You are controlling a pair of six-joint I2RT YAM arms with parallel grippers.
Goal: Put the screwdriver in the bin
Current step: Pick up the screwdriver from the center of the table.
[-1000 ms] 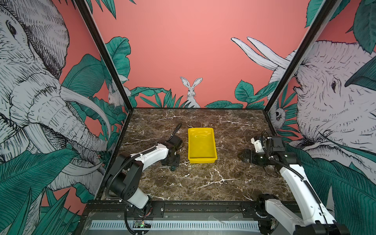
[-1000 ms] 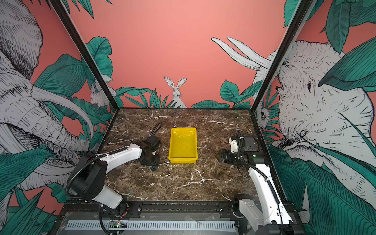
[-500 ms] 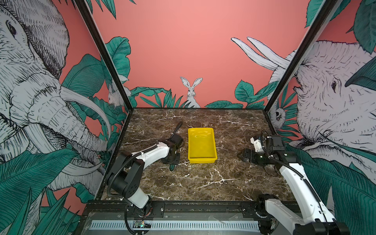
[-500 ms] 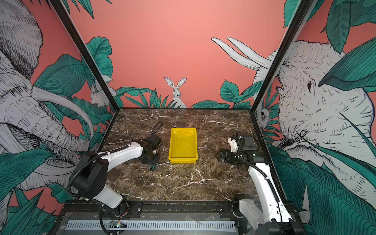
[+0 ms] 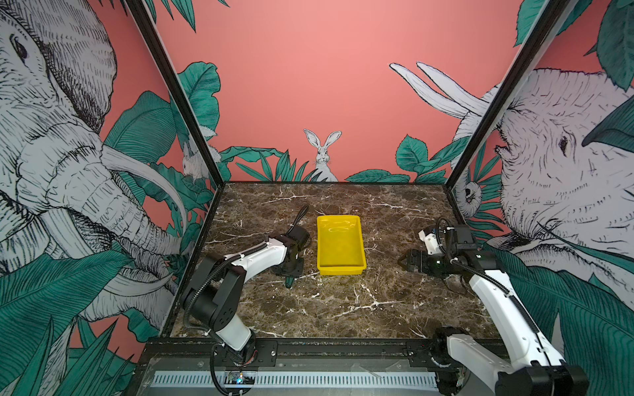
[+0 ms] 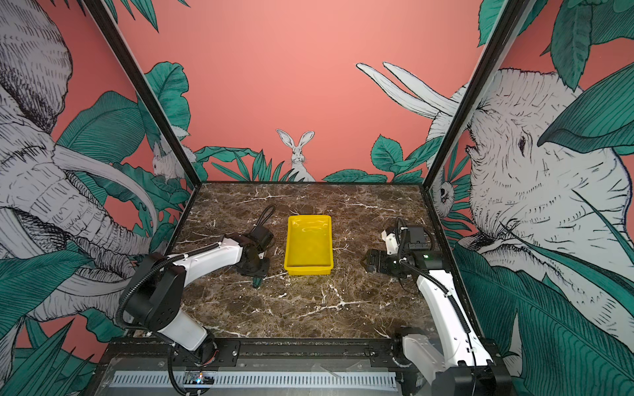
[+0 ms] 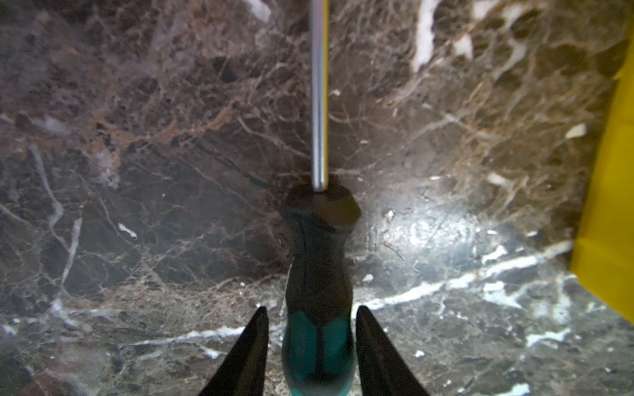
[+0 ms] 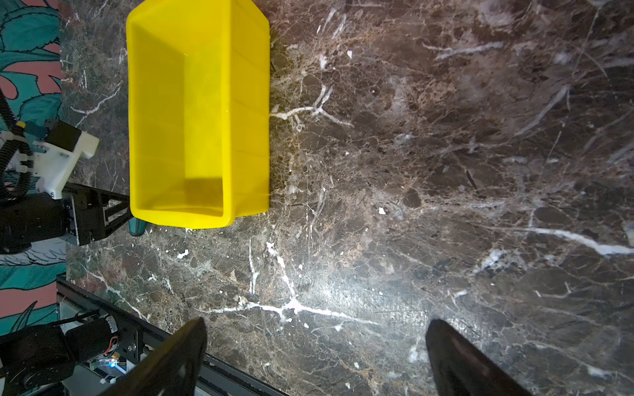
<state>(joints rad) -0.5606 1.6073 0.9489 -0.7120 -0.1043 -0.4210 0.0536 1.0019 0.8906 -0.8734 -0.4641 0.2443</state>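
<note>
The screwdriver lies flat on the marble, its dark green-and-black handle between the fingers of my left gripper and its thin shaft pointing away from them. The jaws stand close on both sides of the handle. One finger looks in touch with it, and a thin strip of table shows beside the other. In both top views the gripper covers most of the tool, and only its green end pokes out toward the front. The yellow bin sits just right of it. My right gripper hovers open and empty right of the bin.
The bin's near corner is a short way to the side of the screwdriver. Patterned walls close off the table's left, right and back. A black rail runs along the front edge.
The left gripper's jaws have narrowed around the screwdriver handle and the hand has settled slightly lower over it. The right arm has shifted slightly left, toward the bin.
</note>
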